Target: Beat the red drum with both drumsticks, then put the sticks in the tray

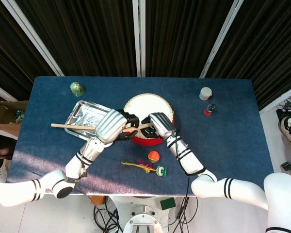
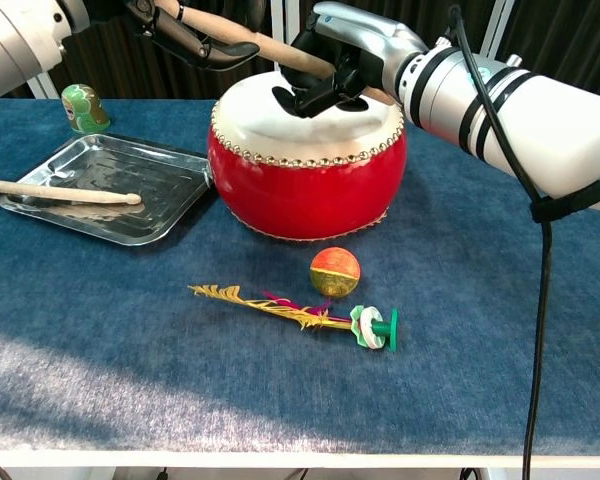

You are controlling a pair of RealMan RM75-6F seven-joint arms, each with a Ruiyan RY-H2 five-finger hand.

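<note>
Spreading across both views, the blue table (image 1: 223, 131) carries everything. The red drum (image 2: 307, 180) sits near its middle, white skin up. Just left of the drum, the metal tray (image 2: 110, 165) holds one drumstick (image 2: 55, 190), whose handle sticks out past the tray's left edge. Above the drumhead, the right hand (image 2: 342, 58) is clenched around a second drumstick (image 2: 242, 38), which runs leftward over the drum. The left hand (image 1: 111, 125) meets that same stick above the drum's left rim; its dark fingers (image 2: 185, 38) curl by the shaft, but I cannot tell whether they grasp it. In front of the drum lie an orange ball (image 2: 335, 272) and, near it, a feathered shuttlecock (image 2: 300, 315). A green figurine (image 1: 77, 89) stands beyond the tray.
</note>
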